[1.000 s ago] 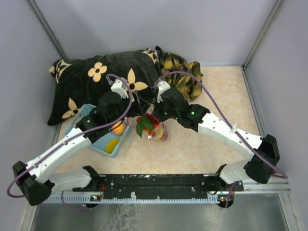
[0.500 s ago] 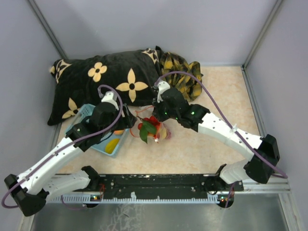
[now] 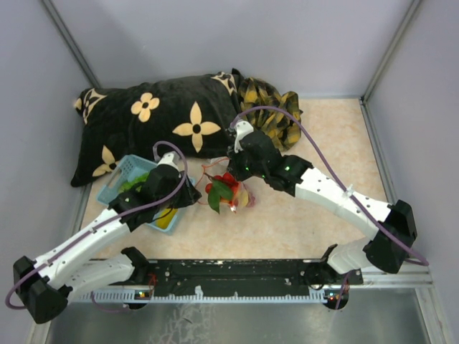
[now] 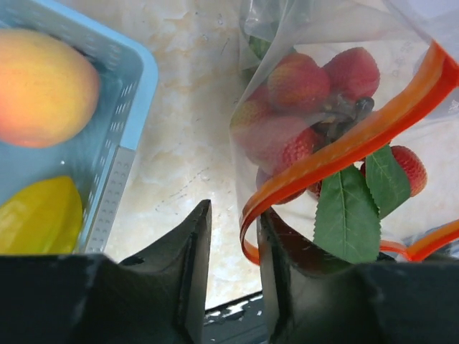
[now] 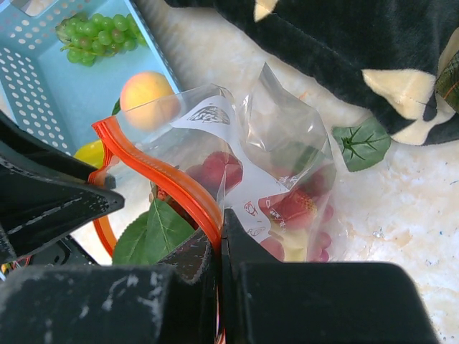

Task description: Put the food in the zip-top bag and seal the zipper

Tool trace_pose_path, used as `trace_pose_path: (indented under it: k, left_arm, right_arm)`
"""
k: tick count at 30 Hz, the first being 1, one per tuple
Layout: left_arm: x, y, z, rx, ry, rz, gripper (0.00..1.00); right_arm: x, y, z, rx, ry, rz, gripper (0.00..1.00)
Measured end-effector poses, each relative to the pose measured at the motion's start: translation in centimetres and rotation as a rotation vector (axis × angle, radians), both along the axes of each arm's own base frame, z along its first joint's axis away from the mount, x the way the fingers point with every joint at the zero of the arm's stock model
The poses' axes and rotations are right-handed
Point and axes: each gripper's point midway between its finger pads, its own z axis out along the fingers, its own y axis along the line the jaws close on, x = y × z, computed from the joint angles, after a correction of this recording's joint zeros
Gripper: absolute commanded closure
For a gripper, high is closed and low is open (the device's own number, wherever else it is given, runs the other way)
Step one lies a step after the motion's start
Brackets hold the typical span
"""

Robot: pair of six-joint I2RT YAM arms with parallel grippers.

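Left wrist view: my left gripper [image 4: 233, 218] has its jaws apart, with the bent end of the zipper [image 4: 344, 147] in the gap, close to one finger. Right wrist view: my right gripper [image 5: 219, 233] is clamped on the zipper. The zip-top bag [image 5: 283, 143] holds red berries [image 5: 219, 168], while the orange-yellow fruit [image 5: 147, 97] lies in the light-blue basket [image 5: 43, 93].

Grey walls [image 3: 215, 36], marbled beige tabletop [image 3: 337, 123], flowered black pillow [image 3: 122, 136]
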Motion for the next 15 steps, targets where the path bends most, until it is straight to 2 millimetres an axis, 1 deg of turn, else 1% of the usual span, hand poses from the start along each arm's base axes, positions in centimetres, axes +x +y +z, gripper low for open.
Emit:
trace_pose_path:
  k: [2,3,6,8,10,13,15]
  left_arm:
    - [0.3,-0.5,-0.3,-0.002,0.006,-0.007,0.92]
    - [0.4,-0.7,-0.5,-0.001,0.01,-0.011,0.99]
    - [0.6,-1.0,-1.0,0.014,0.027,-0.024,1.0]
    - [0.6,-1.2,-0.2,0.021,0.027,-0.037,1.0]
    - [1.0,-1.7,2.0,0.001,-0.005,-0.053,1.0]
    - [1.6,-3.0,6.8,-0.065,-0.082,-0.093,1.0]
    - [1.8,-3.9,9.4,-0.11,-0.117,-0.13,1.0]
  right_arm:
    - [0.0,0.0,0.0,0.0,0.0,0.0,1.0]
    - [0.0,0.0,0.0,0.0,0.0,-0.001,1.0]
    - [0.0,-0.1,-0.1,-0.004,0.001,-0.004,1.0]
    - [0.2,-0.3,-0.1,-0.009,0.0,-0.014,1.0]
    - [0.5,-0.7,-0.2,-0.019,-0.002,-0.031,1.0]
    - [1.0,-1.5,-0.5,-0.037,0.0,-0.059,1.0]
    - [1.5,-2.3,-0.8,-0.056,0.004,-0.086,1.0]
